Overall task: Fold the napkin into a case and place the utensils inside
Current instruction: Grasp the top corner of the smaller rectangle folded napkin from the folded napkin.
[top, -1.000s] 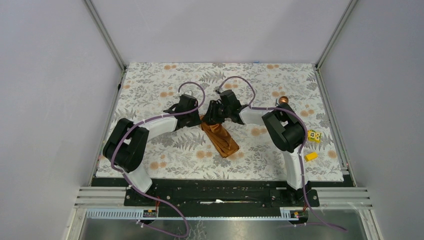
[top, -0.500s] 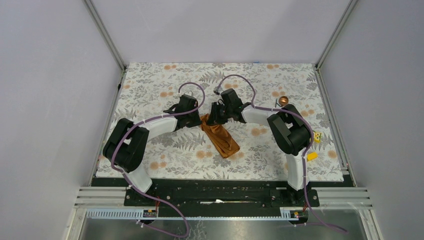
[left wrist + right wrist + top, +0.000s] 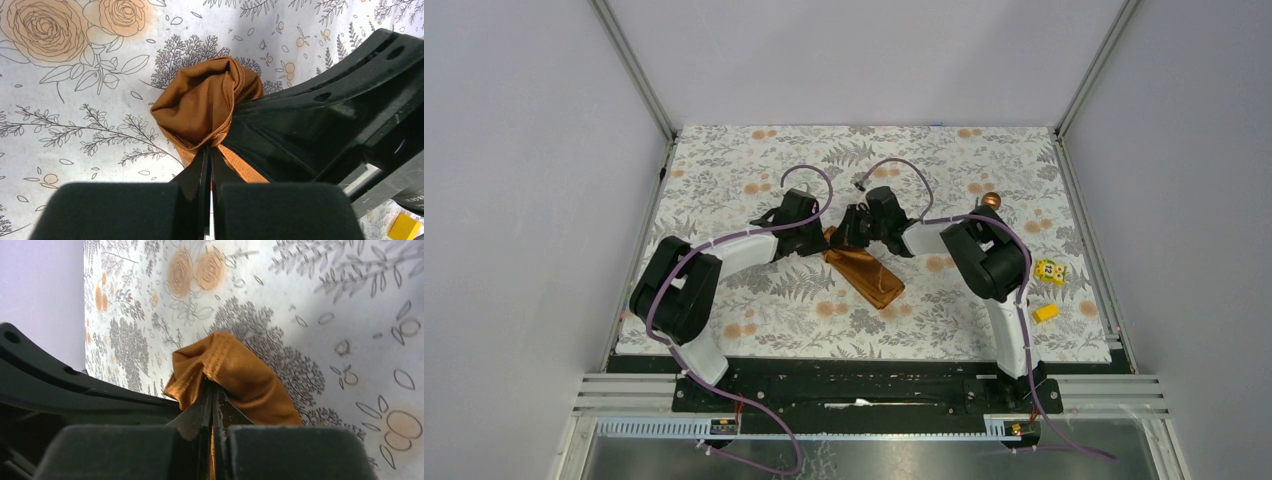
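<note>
Your right arm's elbow sits further in toward the middle than half a second ago. That puts the upper yellow block out in the open again, and the cloth lies flatter and narrower than it did.

Top view: the napkin (image 3: 869,275) is one long narrow strip running diagonally across the floral table cover (image 3: 724,170). Your left gripper (image 3: 823,237) and right gripper (image 3: 849,234) meet at its far end, one on each side, just beside each other. You can't tell from up here whether anything sits inside the folded cloth. Count-wise you've got one cloth and two yellow blocks (image 3: 1050,270) well off to the right. There's also one small round copper thing (image 3: 991,200) at the far side of your right arm.

Left wrist view: your left fingers (image 3: 196,172) are clenched tight on a bunched corner of the napkin, which bulges up just past the tips. The right gripper's black body crowds in on the right, touching the cloth.

Right wrist view: same deal mirrored. The right fingers (image 3: 197,415) pinch the puffed-up corner, with the left gripper's black body close on the left.
</note>
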`<state>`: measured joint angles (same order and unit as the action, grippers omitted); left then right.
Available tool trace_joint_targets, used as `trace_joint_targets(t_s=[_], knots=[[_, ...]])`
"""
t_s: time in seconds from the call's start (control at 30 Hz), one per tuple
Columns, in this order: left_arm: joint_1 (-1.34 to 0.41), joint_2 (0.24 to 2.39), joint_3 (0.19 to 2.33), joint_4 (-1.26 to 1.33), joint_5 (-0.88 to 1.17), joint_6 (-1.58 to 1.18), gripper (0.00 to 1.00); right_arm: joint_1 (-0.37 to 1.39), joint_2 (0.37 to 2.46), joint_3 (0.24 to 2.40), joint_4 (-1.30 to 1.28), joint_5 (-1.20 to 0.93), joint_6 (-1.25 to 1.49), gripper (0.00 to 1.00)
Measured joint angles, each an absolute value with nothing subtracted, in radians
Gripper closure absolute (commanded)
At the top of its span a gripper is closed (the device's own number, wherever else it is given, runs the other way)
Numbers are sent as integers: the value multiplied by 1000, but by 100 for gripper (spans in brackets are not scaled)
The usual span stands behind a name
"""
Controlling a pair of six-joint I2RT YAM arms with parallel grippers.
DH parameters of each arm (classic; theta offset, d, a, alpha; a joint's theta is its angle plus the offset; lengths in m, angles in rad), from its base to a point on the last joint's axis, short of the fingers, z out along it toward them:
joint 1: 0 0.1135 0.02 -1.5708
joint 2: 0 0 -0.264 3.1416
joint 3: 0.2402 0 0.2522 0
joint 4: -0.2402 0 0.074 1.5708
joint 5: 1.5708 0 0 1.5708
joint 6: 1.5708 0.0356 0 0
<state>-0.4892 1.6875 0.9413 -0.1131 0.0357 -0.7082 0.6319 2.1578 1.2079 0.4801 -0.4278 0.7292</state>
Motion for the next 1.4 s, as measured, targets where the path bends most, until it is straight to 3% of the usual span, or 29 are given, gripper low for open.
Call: trace_joint_targets(t_s=[0.2, 0.3, 0.4, 0.7, 0.9, 1.03, 1.4], knots=[[-451, 1677, 941, -142, 81, -722, 61, 623, 2145, 1151, 534, -441, 749, 83], [-423, 1640, 941, -160, 96, -726, 57, 616, 2131, 1149, 519, -458, 740, 90], [-389, 1587, 934, -163, 118, -740, 59, 609, 2127, 1159, 488, -469, 724, 98], [-310, 1624, 880, -118, 220, -800, 81, 606, 2137, 1237, 429, -496, 687, 100], [-317, 1734, 873, -76, 264, -832, 83, 609, 2164, 1267, 416, -518, 688, 100], [-317, 1738, 870, -47, 273, -838, 83, 609, 2156, 1255, 397, -515, 677, 84], [-317, 1728, 839, -4, 281, -847, 74, 610, 2053, 1285, 153, -508, 471, 64]])
